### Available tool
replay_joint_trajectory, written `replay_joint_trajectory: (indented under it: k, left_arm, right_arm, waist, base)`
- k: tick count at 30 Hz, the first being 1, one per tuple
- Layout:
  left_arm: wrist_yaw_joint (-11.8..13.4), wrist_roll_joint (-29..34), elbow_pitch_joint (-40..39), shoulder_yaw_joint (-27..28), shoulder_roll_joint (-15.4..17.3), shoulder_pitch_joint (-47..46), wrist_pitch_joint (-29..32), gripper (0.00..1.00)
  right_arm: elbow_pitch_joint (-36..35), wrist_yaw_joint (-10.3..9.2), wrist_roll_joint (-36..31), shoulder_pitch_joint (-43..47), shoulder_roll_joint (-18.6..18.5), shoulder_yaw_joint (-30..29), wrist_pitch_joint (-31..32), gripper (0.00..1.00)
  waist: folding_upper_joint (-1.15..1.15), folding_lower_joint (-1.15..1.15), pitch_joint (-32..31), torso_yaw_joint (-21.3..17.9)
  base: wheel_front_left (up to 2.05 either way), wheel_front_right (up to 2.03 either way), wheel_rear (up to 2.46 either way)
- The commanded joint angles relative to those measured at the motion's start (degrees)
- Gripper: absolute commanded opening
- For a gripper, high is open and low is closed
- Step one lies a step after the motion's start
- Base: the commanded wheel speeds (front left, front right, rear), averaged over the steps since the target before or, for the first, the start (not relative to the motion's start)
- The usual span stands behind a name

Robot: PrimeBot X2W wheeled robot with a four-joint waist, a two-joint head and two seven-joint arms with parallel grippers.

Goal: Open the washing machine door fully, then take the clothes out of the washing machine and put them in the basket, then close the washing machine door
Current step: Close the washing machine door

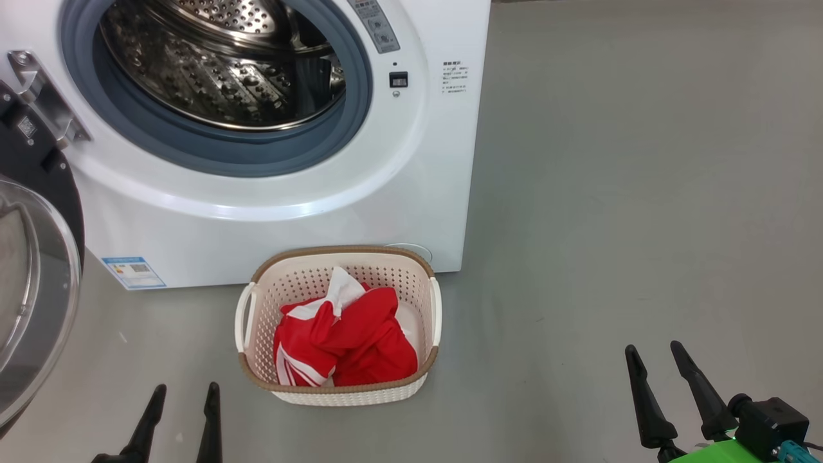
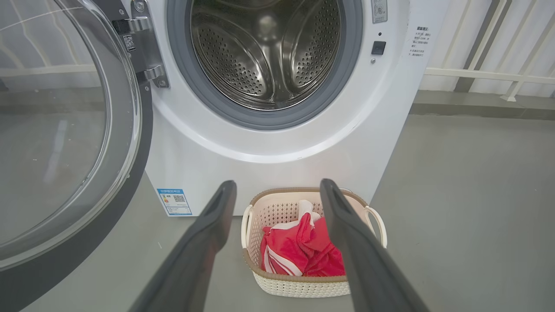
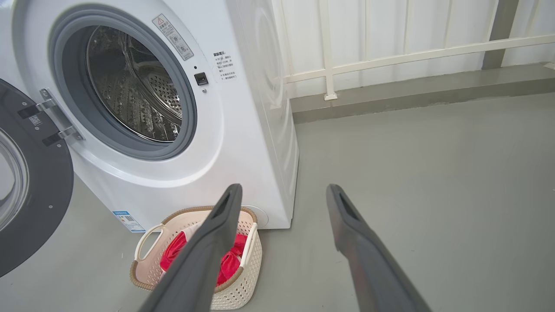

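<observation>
The big white boxy front-loading washing machine [image 1: 289, 238] takes up the upper left of the head view. As far as its perforated steel drum [image 1: 225, 77] shows, nothing is inside. The large round door with a glossy black rim and bulging clear glass window [image 1: 38, 283] hangs swung wide at the left edge. The bright red fabric garment with white stripes [image 1: 360, 334] lies bunched inside the small cream perforated plastic basket with a brown rim [image 1: 341, 252]. The basket stands at lower centre, just in front of the machine's base.

Opening and unloading look done, and only closing the door is left.

The left gripper [image 1: 185, 389], at lower left, has its jaws spread on nothing. The right gripper [image 1: 653, 348], at lower right, is the same.

The bare grey floor [image 1: 611, 193] gives wide room across the right half. At the left the door's rim is near the left gripper. Whether the door's swing passes over the basket rim I cannot tell.
</observation>
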Motion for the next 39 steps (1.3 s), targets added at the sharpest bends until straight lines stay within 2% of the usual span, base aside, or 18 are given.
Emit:
replay_joint_trajectory:
  k: [1, 8, 12, 20, 32, 33, 36, 39]
  left_arm:
    - [0.5, -0.5, -1.6, 1.6, 0.6, -1.5, -0.5, 1.00]
    - [0.8, -1.1, -1.5, 1.3, 0.6, -1.6, -0.5, 1.00]
    - [1.1, -1.7, -1.3, 0.8, 0.6, -1.8, -0.5, 1.00]
    - [2.2, -3.2, -0.7, 0.9, 0.6, -1.3, -0.5, 1.00]
    - [5.1, -5.8, 0.0, -0.7, 0.6, 1.2, -0.5, 1.00]
    - [5.1, -5.8, 0.0, -0.7, 0.6, 1.2, -0.5, 1.00]
    - [5.4, -6.9, 0.1, -1.4, 0.6, 1.8, -0.5, 1.00]
    - [6.2, -7.8, -0.6, -1.4, 0.6, 2.6, -0.5, 1.00]
  right_arm:
    - [-1.4, 0.28, -0.2, -1.2, -0.6, 1.3, -0.4, 1.00]
    - [-1.2, 0.28, -0.3, -1.4, -0.7, 1.7, -0.4, 1.00]
    - [-1.0, 0.28, -0.2, -1.4, -1.0, 2.2, -0.4, 1.00]
    - [-0.1, 0.28, -0.2, -2.9, -2.0, 4.6, -0.4, 1.00]
    - [1.8, 0.28, 0.7, -4.5, -3.2, 8.9, -0.4, 1.00]
    - [1.8, 0.28, 0.7, -4.5, -3.2, 8.9, -0.4, 1.00]
    - [2.1, 0.28, 1.1, -4.6, -3.2, 10.0, -0.4, 1.00]
    - [2.4, 0.28, 1.1, -5.1, -3.4, 11.4, -0.4, 1.00]
  waist:
    - [0.00, 0.00, 0.0, 0.1]
    - [0.00, 0.00, -0.1, 1.4]
    - [0.00, 0.00, -0.2, 3.8]
    - [0.00, 0.00, -0.8, 10.9]
    - [0.00, 0.00, -3.3, 24.0]
    - [0.00, 0.00, -3.3, 24.0]
    - [0.00, 0.00, -3.9, 27.3]
    - [0.00, 0.00, -3.8, 28.4]
  base:
    - [0.00, 0.00, 0.00]
    - [0.00, 0.00, 0.00]
    - [0.00, 0.00, 0.00]
    - [0.00, 0.00, 0.00]
    - [0.00, 0.00, 0.00]
    - [0.00, 0.00, 0.00]
    - [0.00, 0.00, 0.00]
    - [0.00, 0.00, 0.00]
